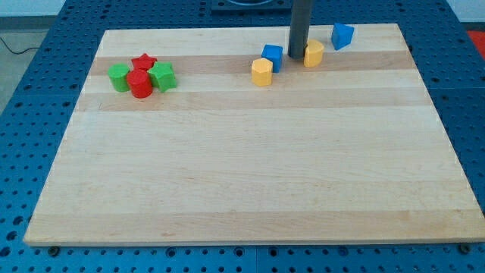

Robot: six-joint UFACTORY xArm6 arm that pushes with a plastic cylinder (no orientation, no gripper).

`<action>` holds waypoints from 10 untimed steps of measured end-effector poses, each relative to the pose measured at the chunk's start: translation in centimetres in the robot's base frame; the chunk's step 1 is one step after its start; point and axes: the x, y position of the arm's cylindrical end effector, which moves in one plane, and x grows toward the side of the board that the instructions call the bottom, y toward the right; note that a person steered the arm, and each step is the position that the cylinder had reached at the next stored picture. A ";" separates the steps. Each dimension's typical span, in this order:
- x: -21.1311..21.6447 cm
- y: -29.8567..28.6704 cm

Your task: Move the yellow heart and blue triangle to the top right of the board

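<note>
One tip (297,58) between blue cube (273,56), yellow heart (314,54)

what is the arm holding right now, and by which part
Nothing is held: the arm ends in a plain rod. My tip stands on the board between the blue cube and the yellow heart, right beside the heart; contact cannot be told.

Upper middle of frame: my tip (297,58) sits between the blue cube (273,56) on its left and the yellow heart (314,54) touching its right. Yellow block (261,72) lies just lower left of the cube. Blue triangle (342,36) upper right of the heart, apart. Upper left: red star (144,62) behind red cylinder (140,83), green blocks (119,76) (162,76) flanking.
</note>
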 end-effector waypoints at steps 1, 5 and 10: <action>2.9 -1.7; -1.4 4.7; -6.0 -2.1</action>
